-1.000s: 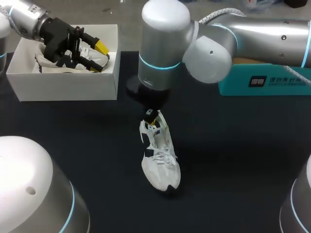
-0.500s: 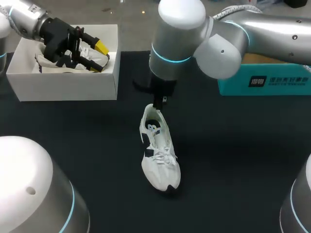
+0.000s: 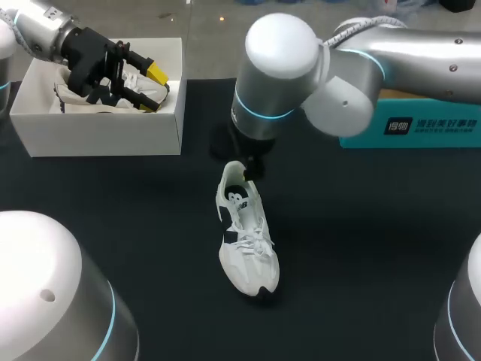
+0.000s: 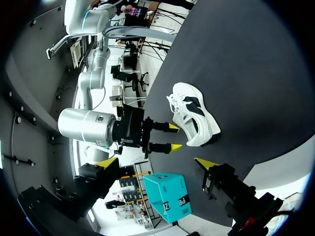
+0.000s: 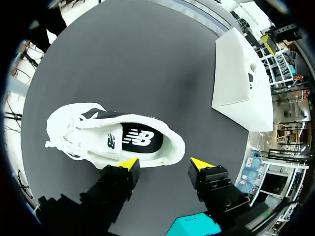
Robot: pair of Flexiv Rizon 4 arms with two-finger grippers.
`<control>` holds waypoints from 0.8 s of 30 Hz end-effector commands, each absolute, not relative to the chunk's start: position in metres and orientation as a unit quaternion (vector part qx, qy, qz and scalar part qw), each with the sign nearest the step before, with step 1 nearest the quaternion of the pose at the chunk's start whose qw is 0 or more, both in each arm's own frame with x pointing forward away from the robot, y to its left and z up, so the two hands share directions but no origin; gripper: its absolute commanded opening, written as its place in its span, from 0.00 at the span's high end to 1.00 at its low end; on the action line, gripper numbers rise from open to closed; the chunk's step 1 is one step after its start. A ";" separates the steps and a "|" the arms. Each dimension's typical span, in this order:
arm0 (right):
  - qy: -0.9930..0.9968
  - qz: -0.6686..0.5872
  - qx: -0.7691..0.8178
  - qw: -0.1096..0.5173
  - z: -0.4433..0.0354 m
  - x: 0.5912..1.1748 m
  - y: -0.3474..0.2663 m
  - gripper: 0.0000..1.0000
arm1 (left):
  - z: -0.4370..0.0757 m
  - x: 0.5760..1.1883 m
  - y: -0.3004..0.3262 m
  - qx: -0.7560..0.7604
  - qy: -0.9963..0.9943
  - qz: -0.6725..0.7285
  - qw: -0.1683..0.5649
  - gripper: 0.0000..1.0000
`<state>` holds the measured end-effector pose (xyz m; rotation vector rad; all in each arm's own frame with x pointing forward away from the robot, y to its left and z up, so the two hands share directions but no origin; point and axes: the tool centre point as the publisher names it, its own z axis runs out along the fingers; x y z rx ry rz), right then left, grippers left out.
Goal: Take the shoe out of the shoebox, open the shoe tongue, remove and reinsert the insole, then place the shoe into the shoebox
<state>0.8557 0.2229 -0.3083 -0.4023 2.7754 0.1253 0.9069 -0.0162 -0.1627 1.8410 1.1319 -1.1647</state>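
Observation:
A white shoe (image 3: 246,241) lies on the black table, toe toward me, with its black insole (image 5: 135,139) showing inside. My right gripper (image 5: 165,164) is open just beside the heel, touching nothing. In the left wrist view, the right gripper (image 4: 172,137) shows its two yellow tips apart next to the shoe (image 4: 194,115). In the head view the right arm's wrist (image 3: 274,75) hides its fingers. My left gripper (image 3: 150,89) hangs open and empty over the white shoebox (image 3: 98,128) at the far left.
A teal box (image 3: 409,124) stands at the back right under my right arm, also seen as the teal box (image 4: 167,196) beside my left gripper (image 4: 156,162). White stuff (image 3: 71,96) lies inside the shoebox. The shoebox (image 5: 241,83) is well off to one side of the shoe.
My right gripper has opened, let go at the shoe's heel and drawn back toward the far side. The shoe stays on the table. The left arm has not moved.

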 end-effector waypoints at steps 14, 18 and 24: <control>0.978 0.019 -0.112 0.175 -0.315 0.857 0.237 0.00 | -0.163 0.907 -0.015 0.707 0.434 -0.446 0.336 0.00; 0.978 0.019 -0.112 0.175 -0.315 0.857 0.237 0.00 | -0.163 0.907 -0.015 0.707 0.434 -0.446 0.336 0.00; 0.986 0.004 -0.080 0.149 -0.333 0.879 0.238 0.00 | -0.163 0.907 -0.015 0.707 0.434 -0.446 0.336 0.00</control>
